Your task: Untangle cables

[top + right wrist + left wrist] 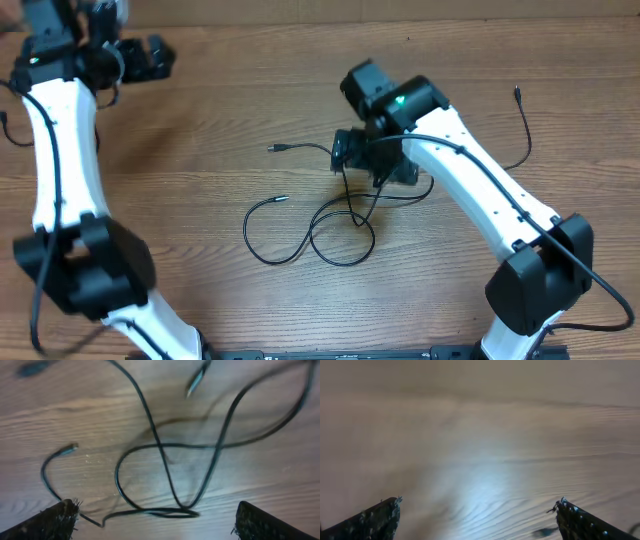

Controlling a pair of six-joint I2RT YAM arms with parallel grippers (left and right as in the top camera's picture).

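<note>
Your right hand (pixel 375 165) hangs spread wide over the cables (pixel 355 218), which are looped across each other mid-tabletop (pixel 200 140) - not pinching anything. Your left hand (pixel 150 55) is off at the far corner, well apart from them - fingers spread too, only bare wood under it.

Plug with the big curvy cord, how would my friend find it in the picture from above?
Find the white right arm reaching over the middle of the wooden table; a tangle of thin black cords lies by its tip. Two plugs poke out leftward: your plug is nearer the robot's base, ending a big C-shaped curve, while the other plug ends a short straight piece.
</note>
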